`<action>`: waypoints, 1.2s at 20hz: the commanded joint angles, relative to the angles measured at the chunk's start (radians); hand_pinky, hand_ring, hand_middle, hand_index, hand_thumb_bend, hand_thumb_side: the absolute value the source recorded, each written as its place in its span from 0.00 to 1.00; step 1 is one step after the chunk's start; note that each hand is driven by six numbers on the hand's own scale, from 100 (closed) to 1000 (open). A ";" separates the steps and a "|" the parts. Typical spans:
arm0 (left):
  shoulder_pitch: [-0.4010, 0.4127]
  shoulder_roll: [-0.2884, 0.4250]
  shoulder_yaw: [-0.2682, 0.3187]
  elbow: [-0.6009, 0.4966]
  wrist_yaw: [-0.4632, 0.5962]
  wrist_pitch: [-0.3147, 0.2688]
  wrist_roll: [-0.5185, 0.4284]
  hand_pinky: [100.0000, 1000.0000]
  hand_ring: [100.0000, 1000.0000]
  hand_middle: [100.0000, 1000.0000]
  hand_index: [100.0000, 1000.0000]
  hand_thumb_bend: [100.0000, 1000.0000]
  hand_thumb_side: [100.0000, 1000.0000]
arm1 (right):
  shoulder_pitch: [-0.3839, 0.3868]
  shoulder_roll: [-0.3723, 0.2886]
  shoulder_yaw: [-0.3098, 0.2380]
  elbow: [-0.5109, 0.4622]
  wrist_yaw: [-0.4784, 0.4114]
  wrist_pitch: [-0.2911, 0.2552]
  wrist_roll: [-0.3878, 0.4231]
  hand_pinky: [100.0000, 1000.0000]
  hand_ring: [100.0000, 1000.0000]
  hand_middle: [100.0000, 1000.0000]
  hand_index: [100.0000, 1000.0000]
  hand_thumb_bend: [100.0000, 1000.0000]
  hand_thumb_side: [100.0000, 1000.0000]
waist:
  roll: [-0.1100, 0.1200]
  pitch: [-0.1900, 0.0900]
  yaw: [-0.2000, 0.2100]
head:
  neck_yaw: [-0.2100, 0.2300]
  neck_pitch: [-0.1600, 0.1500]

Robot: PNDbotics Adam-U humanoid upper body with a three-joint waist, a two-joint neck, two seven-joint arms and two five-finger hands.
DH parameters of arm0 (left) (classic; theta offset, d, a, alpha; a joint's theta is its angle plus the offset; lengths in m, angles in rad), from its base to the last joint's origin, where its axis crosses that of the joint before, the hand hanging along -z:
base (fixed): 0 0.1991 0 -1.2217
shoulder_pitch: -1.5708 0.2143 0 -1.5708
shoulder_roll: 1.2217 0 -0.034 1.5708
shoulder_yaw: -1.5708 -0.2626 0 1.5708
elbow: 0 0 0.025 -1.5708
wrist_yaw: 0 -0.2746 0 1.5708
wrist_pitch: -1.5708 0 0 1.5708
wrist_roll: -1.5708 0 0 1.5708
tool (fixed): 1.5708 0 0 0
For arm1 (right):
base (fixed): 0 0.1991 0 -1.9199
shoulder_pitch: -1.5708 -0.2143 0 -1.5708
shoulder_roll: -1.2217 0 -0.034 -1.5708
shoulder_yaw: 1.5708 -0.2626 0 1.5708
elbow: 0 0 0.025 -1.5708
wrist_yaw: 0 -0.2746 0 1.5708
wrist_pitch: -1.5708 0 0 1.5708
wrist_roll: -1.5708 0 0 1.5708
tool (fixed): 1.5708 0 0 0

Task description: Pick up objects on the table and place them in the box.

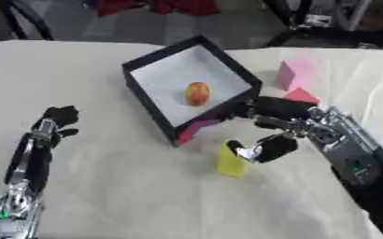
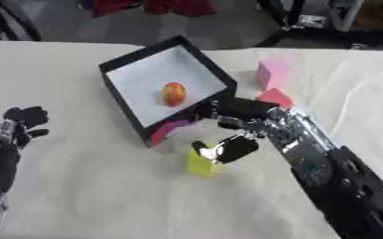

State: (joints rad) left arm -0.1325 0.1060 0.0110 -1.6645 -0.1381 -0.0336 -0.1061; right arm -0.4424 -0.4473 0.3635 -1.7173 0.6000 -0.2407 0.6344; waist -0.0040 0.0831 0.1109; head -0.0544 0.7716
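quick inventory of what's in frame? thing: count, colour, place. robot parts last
box: 1, black walls with a white floor, centre of the table, open
round fruit: 1, orange-red and yellow, inside the box
yellow block: 1, yellow, on the table in front of the box, at the right hand's fingertips
magenta print: 1, magenta, on the box's outer wall by the near corner, partly hidden
pink block: 1, pale pink, on the table right of the box
red block: 1, red, just in front of the pink block, behind the right hand
table: 1, covered in off-white cloth
left hand: 1, black, near the table's left edge, holding nothing
right hand: 1, black and silver, reaching in from the right by the box's near corner, fingers over the yellow block
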 commanded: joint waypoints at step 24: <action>-0.009 0.020 0.000 -0.015 -0.003 -0.002 -0.004 0.76 0.80 0.71 0.80 0.04 1.00 | 0.005 -0.007 0.053 0.115 0.145 -0.041 0.038 0.87 0.84 0.81 0.95 0.04 0.62 | -0.013 -0.015 0.001 | -0.001 -0.002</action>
State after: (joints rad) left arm -0.1324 0.1104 0.0109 -1.6645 -0.1385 -0.0334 -0.1067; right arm -0.4282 -0.4441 0.4138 -1.6053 0.7320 -0.2772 0.6737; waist -0.0055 0.0831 0.1111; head -0.0543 0.7716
